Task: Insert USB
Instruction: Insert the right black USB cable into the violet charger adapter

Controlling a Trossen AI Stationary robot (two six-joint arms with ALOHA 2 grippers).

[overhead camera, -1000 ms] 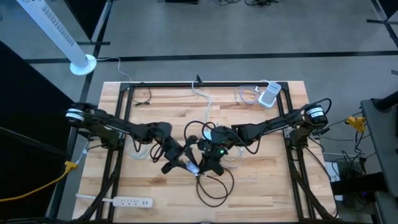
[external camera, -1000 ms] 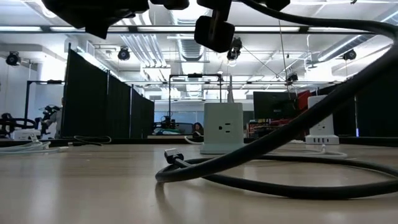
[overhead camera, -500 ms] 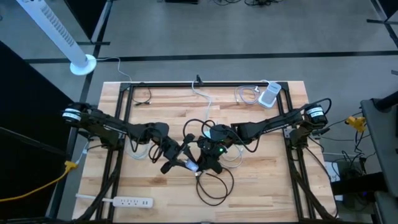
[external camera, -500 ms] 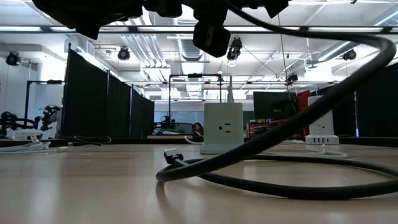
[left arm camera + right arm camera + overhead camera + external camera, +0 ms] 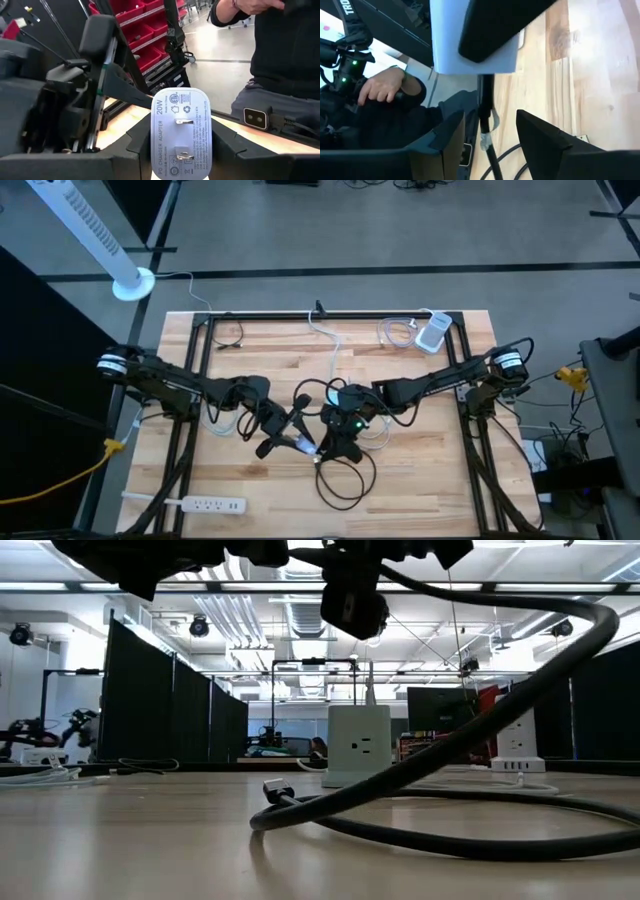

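1. While raised above the table (image 5: 420,480) centre, left gripper (image 5: 181,165) clamps the white power adapter (image 5: 182,131), prongs facing its camera.
2. Black cable (image 5: 484,107) enters the adapter's underside.
3. Right gripper (image 5: 490,135) straddles that cable, fingers (image 5: 545,140) parted, not touching.

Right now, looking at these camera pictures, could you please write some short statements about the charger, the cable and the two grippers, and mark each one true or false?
1. The left gripper holds a white charger adapter with its metal prongs facing the camera. True.
2. A black cable is plugged into the charger's underside. True.
3. The right gripper is clamped tight on the cable. False: its fingers stand apart on either side of it.
4. The white power strip lies at the table's far edge. False: it lies at the near left corner.
5. A person in dark clothes is beyond the table. True.
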